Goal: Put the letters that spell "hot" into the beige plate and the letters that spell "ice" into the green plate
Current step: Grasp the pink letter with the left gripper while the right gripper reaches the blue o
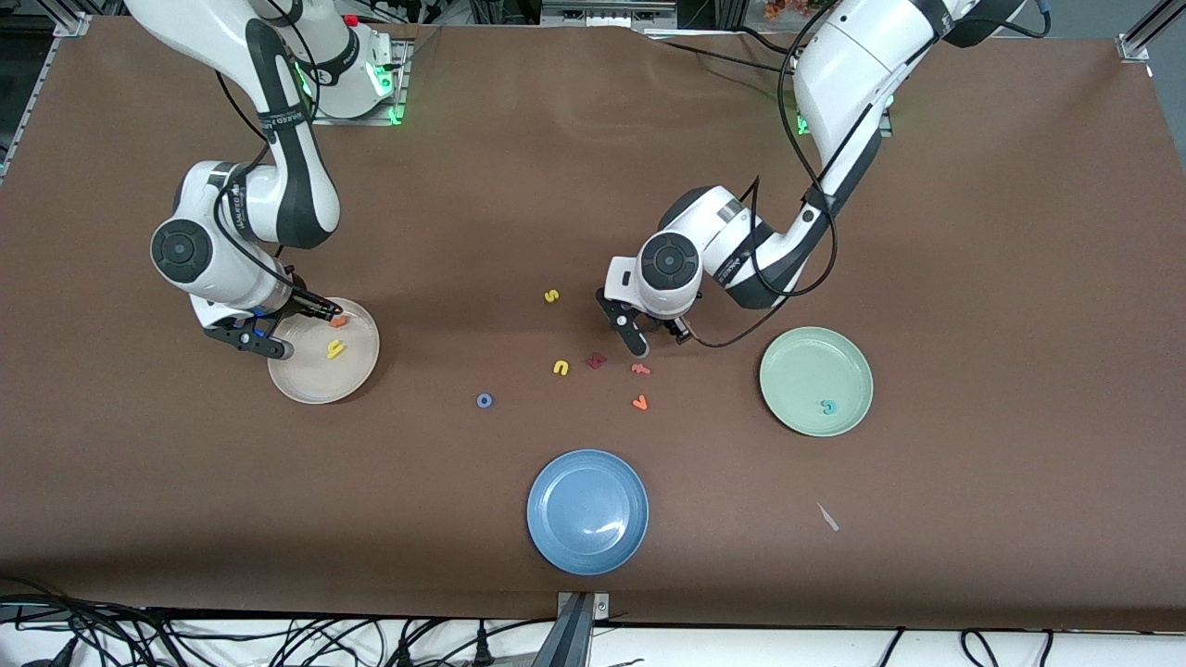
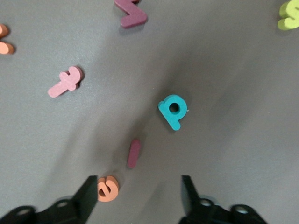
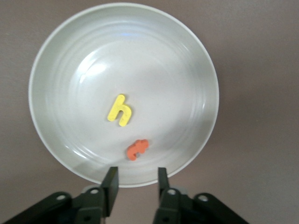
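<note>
The beige plate [image 1: 306, 389] [image 3: 56, 60] holds the yellow h [image 1: 335, 349] [image 3: 120, 110] and the orange t [image 1: 339, 321] [image 3: 137, 149]. My right gripper [image 1: 292, 326] [image 3: 135, 179] hangs open over that plate's rim, holding nothing. The blue o [image 1: 484, 400] lies on the table. My left gripper [image 1: 660, 341] [image 2: 137, 186] is open, low over the middle letters. The orange e [image 2: 107, 189] lies against one finger [image 2: 86, 198], and the dark red i [image 2: 134, 153] lies just past the fingertips. The teal c [image 1: 827, 407] lies in the green plate [image 1: 797, 361].
A teal d [image 2: 173, 111], a pink f-like letter [image 1: 639, 369] [image 2: 65, 82], a chunky dark red letter [image 1: 596, 360] [image 2: 131, 14], another orange letter [image 1: 639, 402], a yellow n [image 1: 561, 368] and a yellow s [image 1: 551, 295] lie around. A blue plate [image 1: 587, 510] sits nearest the front camera.
</note>
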You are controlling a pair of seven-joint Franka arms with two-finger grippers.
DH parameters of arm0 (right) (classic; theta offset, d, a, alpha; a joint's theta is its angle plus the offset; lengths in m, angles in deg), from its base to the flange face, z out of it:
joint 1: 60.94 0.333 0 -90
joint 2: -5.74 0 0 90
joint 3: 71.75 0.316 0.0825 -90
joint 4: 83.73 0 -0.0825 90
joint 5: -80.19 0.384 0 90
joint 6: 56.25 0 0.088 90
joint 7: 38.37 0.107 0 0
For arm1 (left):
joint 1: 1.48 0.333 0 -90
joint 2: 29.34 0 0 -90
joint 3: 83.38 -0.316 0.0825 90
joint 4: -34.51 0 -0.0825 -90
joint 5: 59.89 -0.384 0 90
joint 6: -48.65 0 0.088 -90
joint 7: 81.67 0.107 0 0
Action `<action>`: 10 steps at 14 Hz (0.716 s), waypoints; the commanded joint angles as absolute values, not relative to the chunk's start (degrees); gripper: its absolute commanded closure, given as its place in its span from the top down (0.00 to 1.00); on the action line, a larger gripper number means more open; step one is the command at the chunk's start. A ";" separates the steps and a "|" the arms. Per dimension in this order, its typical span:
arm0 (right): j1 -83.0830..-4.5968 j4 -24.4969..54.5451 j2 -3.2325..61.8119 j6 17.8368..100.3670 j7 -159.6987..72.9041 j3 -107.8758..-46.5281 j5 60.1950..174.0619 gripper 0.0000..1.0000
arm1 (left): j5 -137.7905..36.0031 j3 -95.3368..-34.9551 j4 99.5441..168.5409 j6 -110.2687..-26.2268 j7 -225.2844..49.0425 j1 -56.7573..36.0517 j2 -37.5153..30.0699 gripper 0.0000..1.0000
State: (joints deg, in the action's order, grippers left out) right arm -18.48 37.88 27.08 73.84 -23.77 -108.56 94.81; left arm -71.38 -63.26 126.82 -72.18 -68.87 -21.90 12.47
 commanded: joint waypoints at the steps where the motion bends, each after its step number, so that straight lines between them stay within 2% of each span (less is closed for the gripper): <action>1: -18.05 35.63 27.09 73.74 -20.02 -107.01 95.93 1.00 | -75.87 -63.70 127.58 -75.00 -68.84 -22.40 13.01 0.61; 4: -18.05 30.37 30.16 73.74 -11.33 -102.18 95.93 1.00 | -76.23 -63.70 127.58 -76.15 -68.84 -22.40 13.72 0.61; 8: -18.05 19.30 37.62 73.30 3.53 -96.37 98.46 1.00 | -76.32 -63.78 127.58 -79.40 -68.75 -22.31 14.78 0.61; 9: -18.05 16.75 39.38 73.30 5.56 -95.49 99.52 1.00 | -76.32 -63.78 127.58 -79.40 -68.75 -22.31 14.78 0.60; 10: -18.05 14.03 41.31 73.21 6.88 -95.14 100.14 1.00 | -76.32 -63.78 127.58 -79.40 -68.40 -22.40 14.78 0.51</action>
